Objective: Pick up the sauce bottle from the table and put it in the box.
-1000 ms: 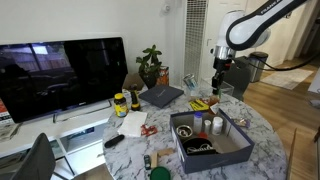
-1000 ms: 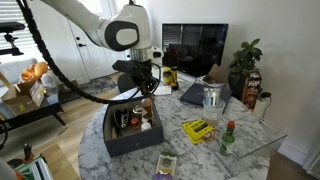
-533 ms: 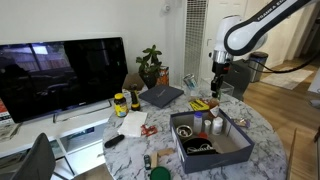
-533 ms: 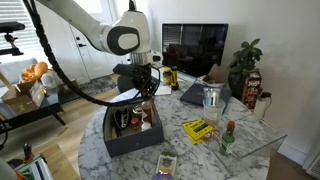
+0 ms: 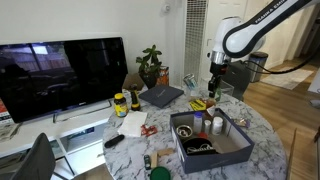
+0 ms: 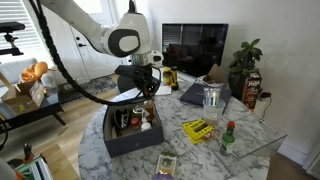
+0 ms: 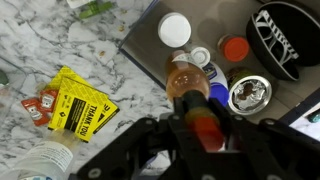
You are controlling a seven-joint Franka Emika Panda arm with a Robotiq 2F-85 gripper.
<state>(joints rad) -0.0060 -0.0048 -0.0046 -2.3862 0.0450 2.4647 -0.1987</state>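
Gripper (image 7: 203, 130) clamps the sauce bottle (image 7: 183, 80) by its red-capped neck; the body, probably light, rigid and slick, hangs below it over the box (image 7: 145, 50).

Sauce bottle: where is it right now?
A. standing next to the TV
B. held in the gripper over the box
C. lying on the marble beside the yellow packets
B: in the wrist view the sauce bottle sits clamped in the gripper, with the box showing beneath it.
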